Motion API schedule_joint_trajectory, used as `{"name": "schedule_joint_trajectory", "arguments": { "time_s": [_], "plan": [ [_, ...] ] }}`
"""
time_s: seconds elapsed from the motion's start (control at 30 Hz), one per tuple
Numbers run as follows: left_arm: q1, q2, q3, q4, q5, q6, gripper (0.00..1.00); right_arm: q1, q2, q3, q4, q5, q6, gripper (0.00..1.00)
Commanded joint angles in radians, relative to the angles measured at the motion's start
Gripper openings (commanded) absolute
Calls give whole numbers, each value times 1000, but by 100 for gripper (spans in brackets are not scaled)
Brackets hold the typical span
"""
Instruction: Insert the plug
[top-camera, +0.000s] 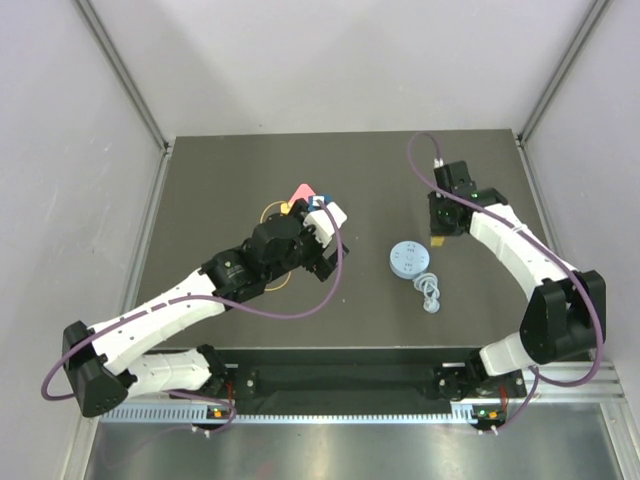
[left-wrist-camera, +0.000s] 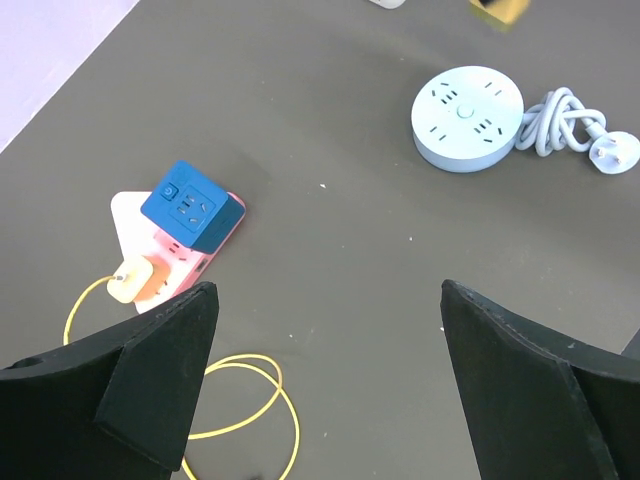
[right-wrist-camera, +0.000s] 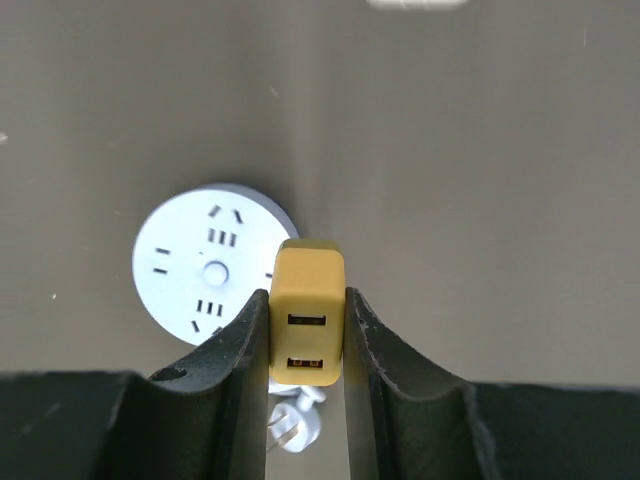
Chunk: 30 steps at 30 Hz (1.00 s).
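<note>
Pale walls (top-camera: 330, 60) and metal corner posts (top-camera: 125, 75) enclose a dark matte surface (top-camera: 370, 190). The left arm's jaws stand wide apart over a blue cube socket (left-wrist-camera: 190, 205), which rests on a pink-and-white block (left-wrist-camera: 175, 258) trailing a yellow cable (left-wrist-camera: 245, 360). A round pale-blue hub (right-wrist-camera: 205, 270) lies mid-surface, its coiled cord (left-wrist-camera: 560, 125) beside it. The right arm's jaws are clamped on the yellow plug (right-wrist-camera: 308, 290), near the hub.
</note>
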Motion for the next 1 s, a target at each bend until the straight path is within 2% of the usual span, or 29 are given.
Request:
{"name": "schedule_joint_trajectory", "arguments": {
  "time_s": [0.0,0.07,0.13,0.23,0.3,0.47,0.7,0.83,0.97],
  "plan": [
    [-9,-49,-24,84,-21,0,96,0,14,88,55,-109,-254,0],
    [-12,-60,-37,100,-24,3,96,0,20,112,52,-230,-404,0],
    [-13,-74,-41,104,-23,8,96,0,17,114,58,-274,-491,0],
    [-18,-86,-50,118,-26,9,96,2,-12,77,82,-353,-753,0],
    [-18,-94,-52,121,-29,13,96,-7,-26,59,99,-408,-840,0],
    [-18,-112,-63,135,-40,26,96,-55,59,123,-58,-640,-1126,0],
    [-20,-127,-70,141,-79,46,96,-69,242,307,-310,-714,-1310,0],
    [-20,-133,-69,143,-78,48,96,-69,281,350,-338,-705,-1361,0],
    [-20,-133,-66,143,-63,45,96,-61,285,312,-309,-682,-1398,0]
  ]
}}
